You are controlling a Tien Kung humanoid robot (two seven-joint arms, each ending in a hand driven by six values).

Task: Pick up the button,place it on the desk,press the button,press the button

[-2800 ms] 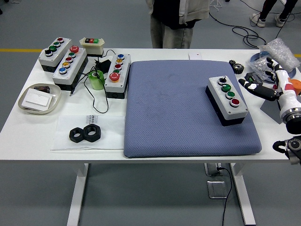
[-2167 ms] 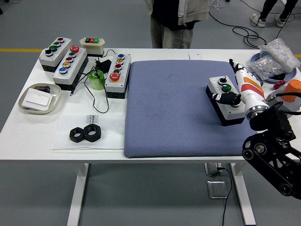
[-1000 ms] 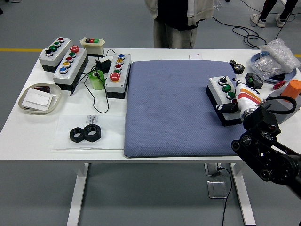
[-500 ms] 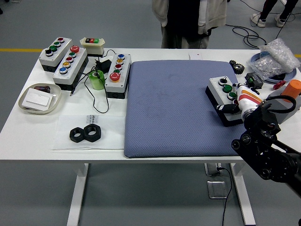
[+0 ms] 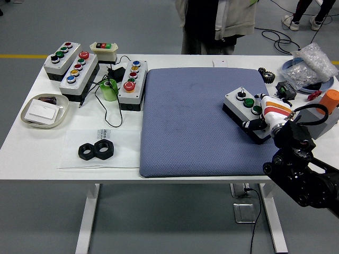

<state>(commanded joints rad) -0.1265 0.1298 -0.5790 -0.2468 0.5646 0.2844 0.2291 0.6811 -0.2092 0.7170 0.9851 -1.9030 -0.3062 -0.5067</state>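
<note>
A grey button box [image 5: 239, 103] with a black base lies on the blue mat [image 5: 196, 127], towards its right side. A black switch and two green buttons show on top; its near right end is hidden under my right hand [image 5: 260, 117]. That hand, white with orange stripes, comes in from the lower right. Its fingers curl over the box's right end, and a black thumb [image 5: 249, 125] sits against the near side. The left arm is out of view.
Three more button boxes [image 5: 79, 73] and a small switch box [image 5: 103, 48] stand at the back left by a green roll [image 5: 109, 90]. A tray [image 5: 44, 110] and black nuts [image 5: 97, 150] lie at the left. A plastic bag [image 5: 310, 61] and orange object [image 5: 331, 98] are at the right. A person [image 5: 217, 26] stands at the far side.
My right hand came in from the right edge, settled on the box's right end and closed there. The box has now shifted left and turned slightly on the mat. The person moved right.
</note>
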